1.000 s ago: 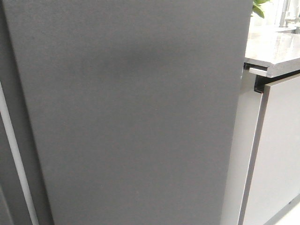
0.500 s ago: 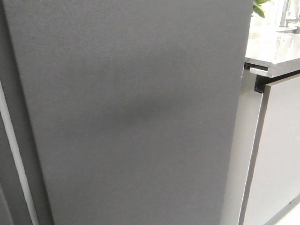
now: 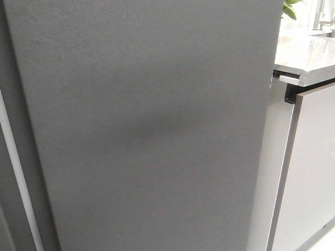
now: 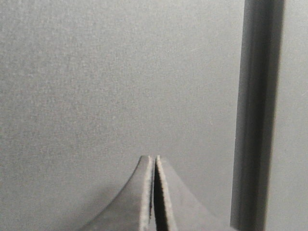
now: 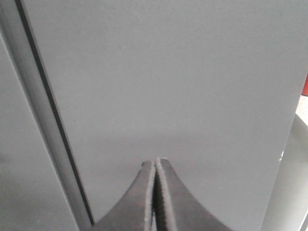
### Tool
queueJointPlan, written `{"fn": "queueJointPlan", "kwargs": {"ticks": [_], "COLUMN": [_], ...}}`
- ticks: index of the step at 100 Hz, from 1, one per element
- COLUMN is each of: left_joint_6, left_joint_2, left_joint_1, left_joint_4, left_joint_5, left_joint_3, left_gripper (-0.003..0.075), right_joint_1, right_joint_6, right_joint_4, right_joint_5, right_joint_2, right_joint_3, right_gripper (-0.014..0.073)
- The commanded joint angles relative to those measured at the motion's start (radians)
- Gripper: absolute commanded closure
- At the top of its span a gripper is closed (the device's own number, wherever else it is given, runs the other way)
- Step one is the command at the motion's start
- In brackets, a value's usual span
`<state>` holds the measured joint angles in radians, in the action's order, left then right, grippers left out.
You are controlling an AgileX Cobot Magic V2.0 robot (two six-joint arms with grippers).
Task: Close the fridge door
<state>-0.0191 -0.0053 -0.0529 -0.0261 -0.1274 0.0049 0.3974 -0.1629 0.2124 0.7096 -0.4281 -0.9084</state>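
The left gripper [image 4: 154, 163] has its two dark tapered fingers pressed flat together with only a hairline slit between them, holding nothing; its tips point straight at the tall, flat, matte dark grey brushed fridge door [image 4: 115, 82], very close to its face, though actual contact cannot be told. Just off to one side of those tips runs a dark vertical seam [image 4: 255, 115]. The right gripper [image 5: 155, 166] is likewise pinched closed and empty, aimed at a pale grey flat panel [image 5: 183, 86] with a thin dark gap [image 5: 53, 120] beside it. In the front view, the door [image 3: 146, 125] fills most of the frame, with a pale grey cabinet front [image 3: 311, 172] and a stone-grey countertop [image 3: 303, 55] to its right.
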Motion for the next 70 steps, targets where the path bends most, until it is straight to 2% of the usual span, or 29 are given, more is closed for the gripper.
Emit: {"fn": "queueJointPlan", "kwargs": {"ticks": [1,9,21,49,70], "left_joint_6": [-0.004,-0.004,-0.004,-0.004,-0.004], "left_joint_2": [-0.010,-0.010,-0.010,-0.010,-0.010], "left_joint_1": [0.005,0.005,0.005,0.005,0.005], "left_joint_4": [-0.004,-0.004,-0.004,-0.004,-0.004], "left_joint_5": [-0.073,-0.073,-0.073,-0.073,-0.073], "left_joint_3": [0.035,0.035,0.035,0.035,0.035], "left_gripper": [0.0740,0.0740,0.0740,0.0740,0.0740], "right_joint_1": [-0.007,-0.015,-0.092,-0.381,-0.484], "right_joint_6": [0.001,0.001,0.001,0.001,0.001], "right_joint_4": [-0.017,-0.042,-0.042,-0.036,-0.034], "right_joint_5": [-0.106,-0.140,-0.255,-0.500,-0.628], "right_joint_2": [-0.005,0.015,0.064,0.249,0.379], "right_joint_3": [-0.016,0.008,0.097,0.481,0.736], "right_gripper": [0.0638,0.0638,0.0638,0.0638,0.0638]}}
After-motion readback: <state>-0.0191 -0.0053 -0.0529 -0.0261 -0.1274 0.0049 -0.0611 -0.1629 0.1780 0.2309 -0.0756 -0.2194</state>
